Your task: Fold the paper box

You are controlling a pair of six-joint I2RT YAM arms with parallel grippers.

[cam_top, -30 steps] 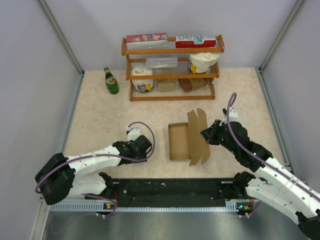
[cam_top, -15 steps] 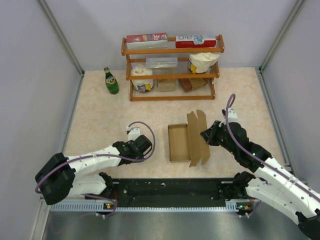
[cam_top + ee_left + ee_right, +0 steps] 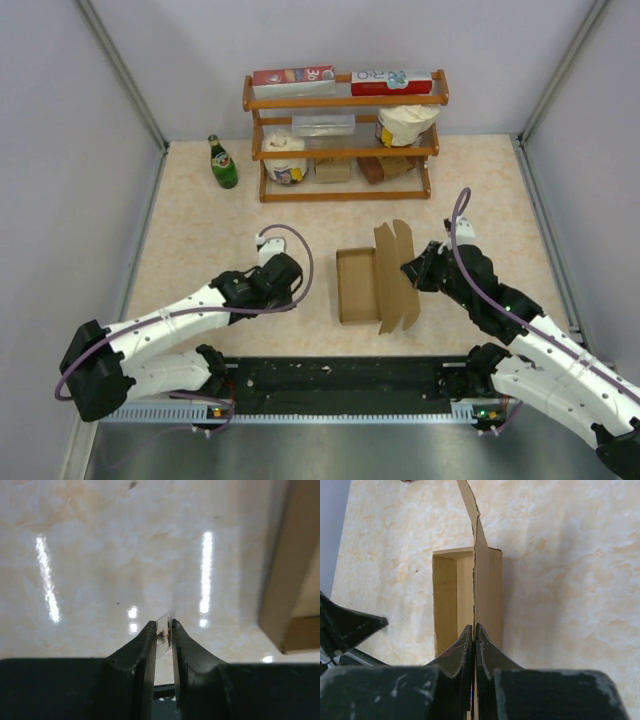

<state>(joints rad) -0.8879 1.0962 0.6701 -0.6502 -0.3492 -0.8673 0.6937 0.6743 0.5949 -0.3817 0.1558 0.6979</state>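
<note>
The paper box point(image 3: 355, 285) lies mid-table as a shallow kraft-brown tray with its long lid flap point(image 3: 398, 275) standing up along the right side. My right gripper point(image 3: 412, 268) is shut on that flap's edge. In the right wrist view the cardboard sheet point(image 3: 487, 580) runs straight out from between the fingertips of the right gripper point(image 3: 474, 628), with the tray point(image 3: 452, 595) to its left. My left gripper point(image 3: 288, 278) hovers left of the box, apart from it. Its jaws point(image 3: 164, 626) stand a narrow slit apart, with a small clear scrap between the tips. The box wall point(image 3: 287, 570) shows at the right edge.
A wooden shelf point(image 3: 345, 135) with cartons, a roll and jars stands at the back. A green bottle point(image 3: 222, 163) is to its left. Grey walls bound both sides. A black rail point(image 3: 340, 380) runs along the near edge between the arm bases.
The left arm has reached forward and slightly toward the box, and its jaws have narrowed from wide to a slit. The right gripper and the box have stayed put.
</note>
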